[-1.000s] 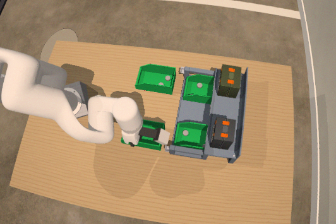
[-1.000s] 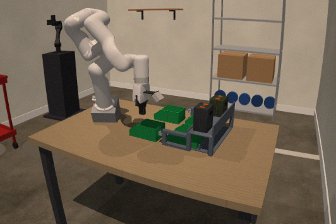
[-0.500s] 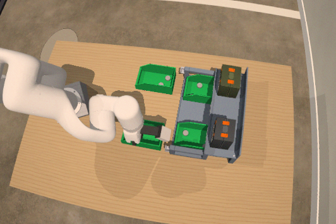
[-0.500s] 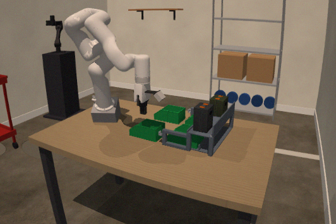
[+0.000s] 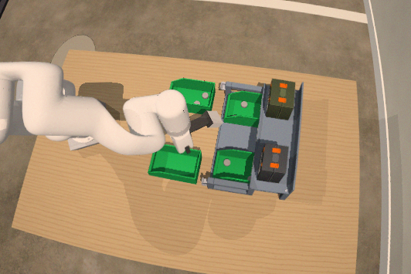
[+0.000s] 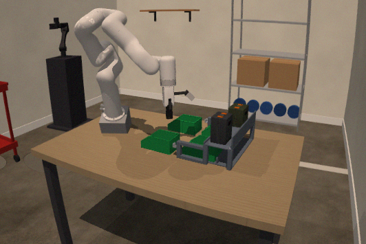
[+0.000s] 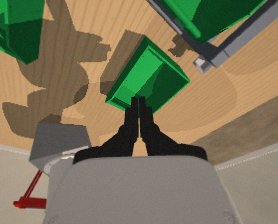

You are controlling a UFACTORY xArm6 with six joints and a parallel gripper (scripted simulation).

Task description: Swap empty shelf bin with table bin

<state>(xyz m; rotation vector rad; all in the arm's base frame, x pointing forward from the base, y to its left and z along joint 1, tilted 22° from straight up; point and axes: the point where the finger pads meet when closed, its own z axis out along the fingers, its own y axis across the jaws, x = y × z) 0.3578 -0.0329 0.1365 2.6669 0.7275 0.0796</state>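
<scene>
The empty green bin stands upright on the table, left of the shelf's near end in the top view. The green bin with parts stands on the table toward the far side; two light parts show in it. The grey shelf has a vacant place between two green bins, each with a light part. My gripper is shut, with nothing between its fingertips. It hangs above the empty bin's far side, apart from it.
An olive case and a dark case, both with orange marks, stand on the shelf's raised rear board. The shelf's end rails flank its bins. A bracket with a light block juts from my wrist toward the shelf.
</scene>
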